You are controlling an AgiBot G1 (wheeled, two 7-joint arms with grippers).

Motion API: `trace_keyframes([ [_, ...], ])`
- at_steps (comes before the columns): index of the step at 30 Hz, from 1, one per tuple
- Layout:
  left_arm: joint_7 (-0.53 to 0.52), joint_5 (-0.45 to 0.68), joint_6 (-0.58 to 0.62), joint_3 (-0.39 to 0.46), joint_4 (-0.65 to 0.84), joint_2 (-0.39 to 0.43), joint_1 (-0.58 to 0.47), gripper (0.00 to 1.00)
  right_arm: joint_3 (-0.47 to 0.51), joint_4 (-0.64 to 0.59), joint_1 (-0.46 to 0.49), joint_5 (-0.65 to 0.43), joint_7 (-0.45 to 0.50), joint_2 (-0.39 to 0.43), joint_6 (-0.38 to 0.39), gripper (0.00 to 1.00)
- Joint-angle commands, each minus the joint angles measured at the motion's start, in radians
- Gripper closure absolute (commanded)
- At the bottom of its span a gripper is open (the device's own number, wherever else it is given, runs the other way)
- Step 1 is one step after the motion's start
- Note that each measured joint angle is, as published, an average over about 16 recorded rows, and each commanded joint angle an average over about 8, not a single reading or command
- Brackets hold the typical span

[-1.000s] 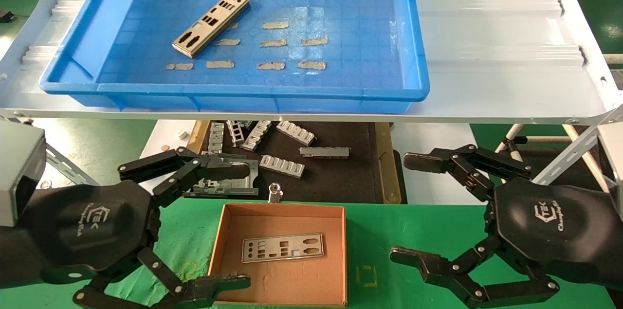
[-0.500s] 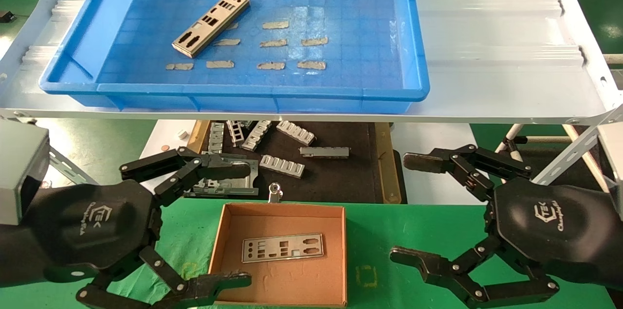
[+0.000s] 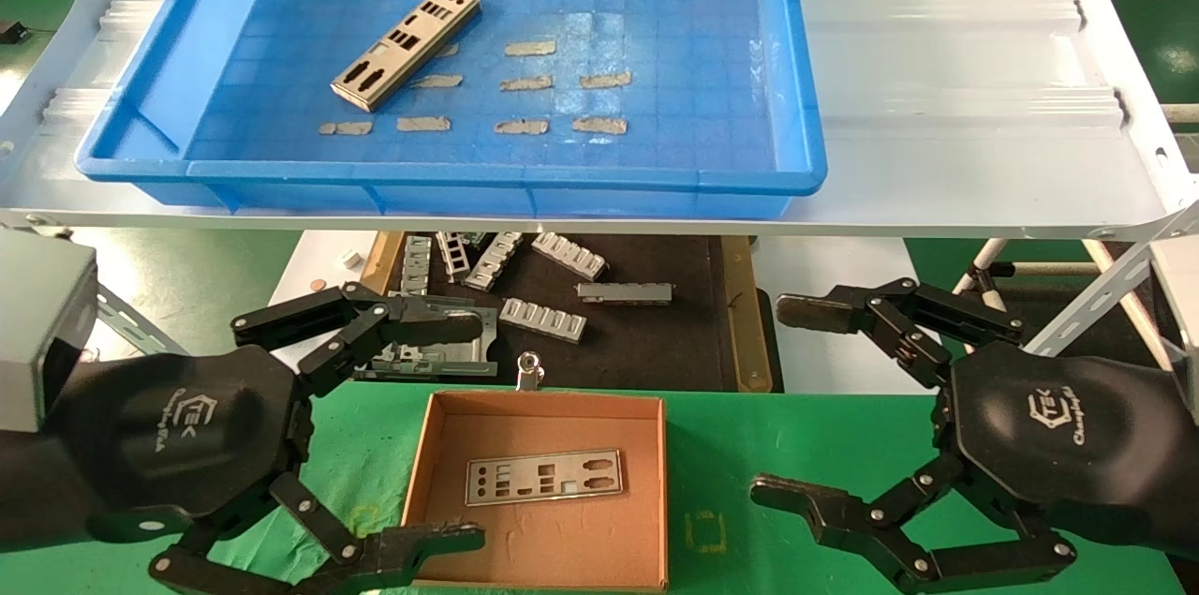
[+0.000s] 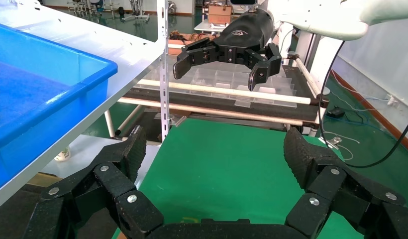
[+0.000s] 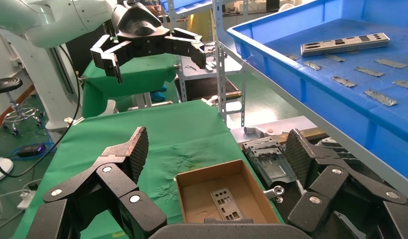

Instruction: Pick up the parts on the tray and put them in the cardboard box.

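Observation:
One silver-grey punched plate lies at an angle in the left part of the blue tray on the upper shelf; it also shows in the right wrist view. A second plate lies flat in the brown cardboard box on the green mat; the right wrist view shows this plate in the box. My left gripper is open and empty, just left of the box. My right gripper is open and empty, to the right of the box.
Several grey tape strips lie on the tray floor. The tray rests on a white corrugated shelf overhanging the work area. Ribbed grey brackets and a metal frame lie on a dark mat behind the box.
My left gripper has shifted very slightly to the right. Nothing else has moved.

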Motion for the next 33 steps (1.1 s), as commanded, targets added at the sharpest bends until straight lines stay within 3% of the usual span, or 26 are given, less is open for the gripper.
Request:
trace_keyframes([
  [1,0.000,0.000,0.000,0.000,0.000,0.000,0.000,0.00,0.000,0.000,0.000,0.000,0.000,0.000,0.000,0.00],
  [33,0.001,0.000,0.000,0.001,0.001,0.000,-0.001,0.00,0.000,0.000,0.000,0.000,0.000,0.000,0.000,0.00],
])
